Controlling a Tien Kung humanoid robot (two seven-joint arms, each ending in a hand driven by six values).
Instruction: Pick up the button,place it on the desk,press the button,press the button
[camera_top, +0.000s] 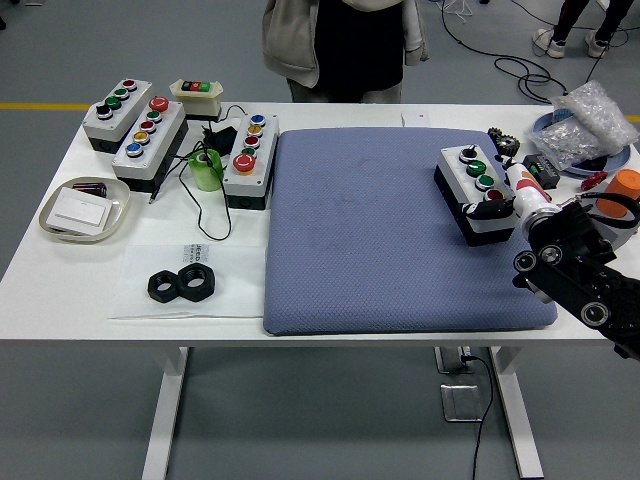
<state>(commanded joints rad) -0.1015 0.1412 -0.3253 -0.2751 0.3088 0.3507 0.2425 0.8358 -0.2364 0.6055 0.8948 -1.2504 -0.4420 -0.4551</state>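
Note:
A white-topped button box (470, 176) with a black base lies on the right part of the blue mat (370, 240). It carries a black selector and two green buttons in a row. My right hand (497, 207) comes in from the right edge and sits at the box's near end, over its lowest button. The black forearm (575, 270) hides little of the hand. The left arm is out of view.
Three more button boxes (150, 140) and a small switch box (196, 95) stand at the far left, with a green tape roll (207, 170), a tray (50, 222) and black nuts (182, 284). A plastic bag (590, 120) and an orange object (625, 185) lie at the far right. A person (345, 45) stands behind the table.

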